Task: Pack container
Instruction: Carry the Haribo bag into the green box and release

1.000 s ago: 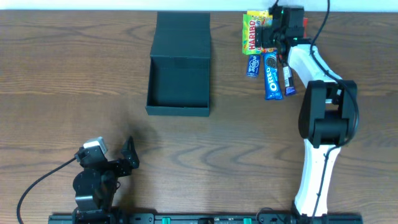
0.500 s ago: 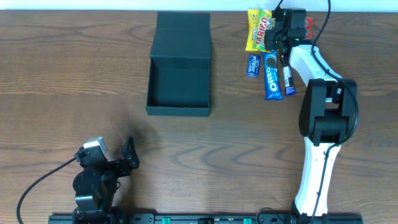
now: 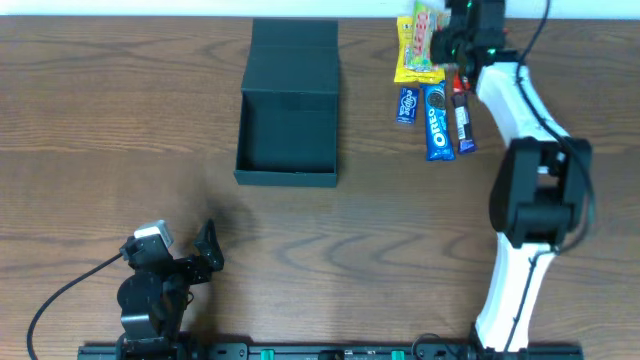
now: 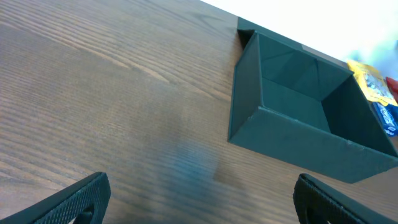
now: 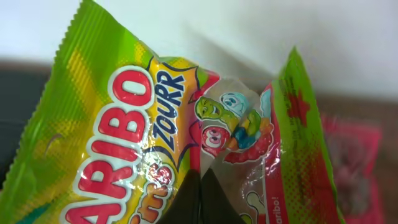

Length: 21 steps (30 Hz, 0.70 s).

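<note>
i'm seeing my right gripper [image 3: 452, 38] clamping the haribo bag [image 3: 419, 45] at the far right, just beyond the oreo pack [image 3: 436, 122]. my left gripper [image 3: 207, 246] is sitting near left, fingers spread wide, holding nothing. the container [image 3: 287, 178] is lying open far centre-left, well apart from both.

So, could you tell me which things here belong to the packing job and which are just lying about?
Job:
box
Haribo bag, held by the right end effector
Oreo pack
blue packet
dark bar
pink packet

Lying about:
left end effector, open and idle, far from the snacks
</note>
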Tool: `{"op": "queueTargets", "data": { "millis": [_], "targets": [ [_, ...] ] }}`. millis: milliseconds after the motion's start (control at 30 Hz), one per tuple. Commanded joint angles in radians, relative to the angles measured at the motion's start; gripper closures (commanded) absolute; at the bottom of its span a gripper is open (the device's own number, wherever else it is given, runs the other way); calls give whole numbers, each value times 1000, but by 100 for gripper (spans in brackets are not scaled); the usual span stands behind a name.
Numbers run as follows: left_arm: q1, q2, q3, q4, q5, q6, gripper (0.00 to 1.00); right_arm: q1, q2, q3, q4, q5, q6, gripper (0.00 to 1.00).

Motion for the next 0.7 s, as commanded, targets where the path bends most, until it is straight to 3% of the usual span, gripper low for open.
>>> {"op": "queueTargets", "data": {
  "millis": [0,167,267,400,667],
  "targets": [
    [6,-6,-18,-5,-1,-4,5,26,-145,45,-23,-213,-24,99],
    [6,-6,-18,-5,-1,-4,5,117,-227,45,-147,-542,-216,99],
    [6,-6,-18,-5,-1,-4,5,217,-233,45,-282,-650,-414,99],
    [6,-6,-18,-5,-1,-4,5,355,-233,45,-446,-667,-691,99],
    [6,-6,-18,-5,-1,-4,5,521,-198,44,-500,-566,-914,99]
  ]
}}
